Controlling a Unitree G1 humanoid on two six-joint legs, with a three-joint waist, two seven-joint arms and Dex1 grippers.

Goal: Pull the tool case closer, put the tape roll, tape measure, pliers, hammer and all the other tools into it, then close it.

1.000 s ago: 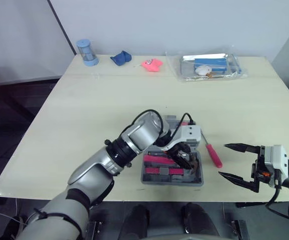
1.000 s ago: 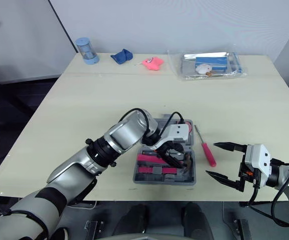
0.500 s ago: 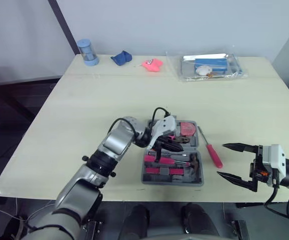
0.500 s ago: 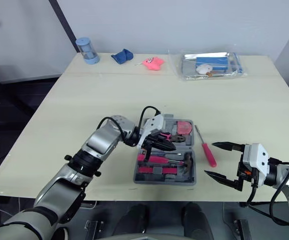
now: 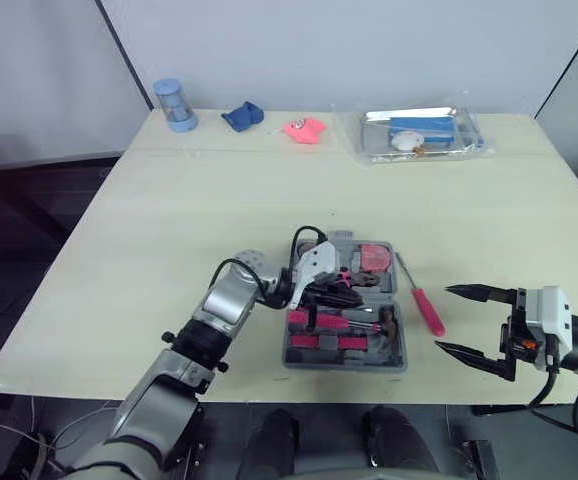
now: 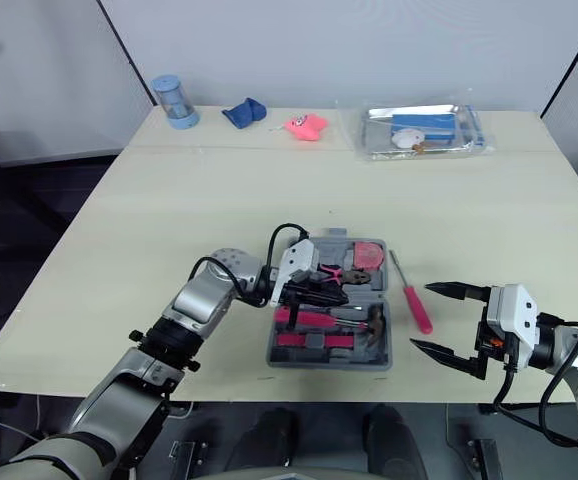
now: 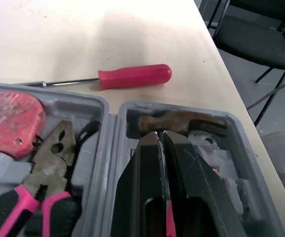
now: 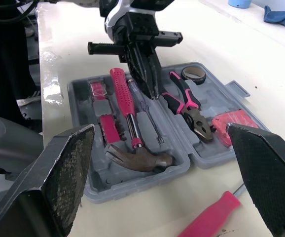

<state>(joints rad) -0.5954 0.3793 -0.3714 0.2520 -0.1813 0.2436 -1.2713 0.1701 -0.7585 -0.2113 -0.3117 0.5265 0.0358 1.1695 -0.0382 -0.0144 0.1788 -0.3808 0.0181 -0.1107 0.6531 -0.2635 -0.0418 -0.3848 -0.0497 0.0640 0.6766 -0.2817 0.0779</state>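
Case (image 5: pixel 345 366) open, front edge: hammer (image 8: pixel 137 158), pliers (image 8: pixel 184 98), tape measure (image 5: pixel 374 257), tape roll (image 8: pixel 194 73) in. Screwdriver (image 5: pixel 428 312) outside, just right; load it, then close case. Your left gripper (image 7: pixel 160 136) clenched, empty, over case; right gripper (image 5: pixel 445 320) spread.

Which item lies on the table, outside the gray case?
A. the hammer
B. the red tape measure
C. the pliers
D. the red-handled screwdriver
D: the red-handled screwdriver lies on the bare table beside the case, while the hammer, the pliers and the tape measure sit inside the case.
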